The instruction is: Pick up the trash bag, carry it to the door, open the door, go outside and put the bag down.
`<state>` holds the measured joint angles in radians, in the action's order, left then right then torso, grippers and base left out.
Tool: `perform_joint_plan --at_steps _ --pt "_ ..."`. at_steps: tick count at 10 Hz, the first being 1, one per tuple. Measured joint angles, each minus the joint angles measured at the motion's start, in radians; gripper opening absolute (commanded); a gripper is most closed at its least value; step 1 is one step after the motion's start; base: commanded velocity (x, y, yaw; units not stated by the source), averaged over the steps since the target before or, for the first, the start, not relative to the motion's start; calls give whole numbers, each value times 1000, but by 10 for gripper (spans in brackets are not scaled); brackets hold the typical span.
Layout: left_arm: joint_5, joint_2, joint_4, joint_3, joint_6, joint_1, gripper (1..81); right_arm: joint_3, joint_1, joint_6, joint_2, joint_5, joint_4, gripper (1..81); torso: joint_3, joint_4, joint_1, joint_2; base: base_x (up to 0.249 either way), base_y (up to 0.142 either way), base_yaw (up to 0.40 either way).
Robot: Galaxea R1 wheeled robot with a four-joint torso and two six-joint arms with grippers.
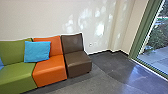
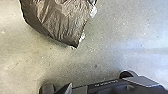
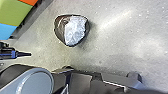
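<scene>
Trash bag: crumpled dark-brown plastic bag (image 2: 60, 22) with whitish translucent plastic (image 3: 75, 30), over the grey speckled floor (image 2: 120, 40), near the robot's dark wheeled base (image 2: 107, 86); whether it hangs or rests, I cannot tell.
Jaws: left and right, cannot tell whether apart, together or clamped on the bag.
Seats: green (image 1: 17, 73), orange (image 1: 50, 70) and brown (image 1: 78, 62) padded armless chairs, side by side.
Cushion: square, bright blue (image 1: 37, 51), across green and orange.
Glass: tall green-framed pane (image 1: 156, 50), paving beyond.

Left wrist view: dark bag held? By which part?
Can't tell: the dark bag shows a tapered corner, but no grip on it is discernible.
</scene>
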<state>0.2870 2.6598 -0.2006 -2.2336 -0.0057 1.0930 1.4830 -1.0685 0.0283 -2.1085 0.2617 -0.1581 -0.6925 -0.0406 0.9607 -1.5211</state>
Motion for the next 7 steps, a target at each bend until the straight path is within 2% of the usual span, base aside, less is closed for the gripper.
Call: perform_joint_plan --at_steps 2,7 --pt "7 0 -3 -1 0 -11 811 -8 58 0 2 33 -28 811 -50 0 36 -57 0 0 0" --pt "28 0 -10 -1 -9 -66 811 -34 127 2 5 90 -52 811 -221 0 151 -237 0 0 0"
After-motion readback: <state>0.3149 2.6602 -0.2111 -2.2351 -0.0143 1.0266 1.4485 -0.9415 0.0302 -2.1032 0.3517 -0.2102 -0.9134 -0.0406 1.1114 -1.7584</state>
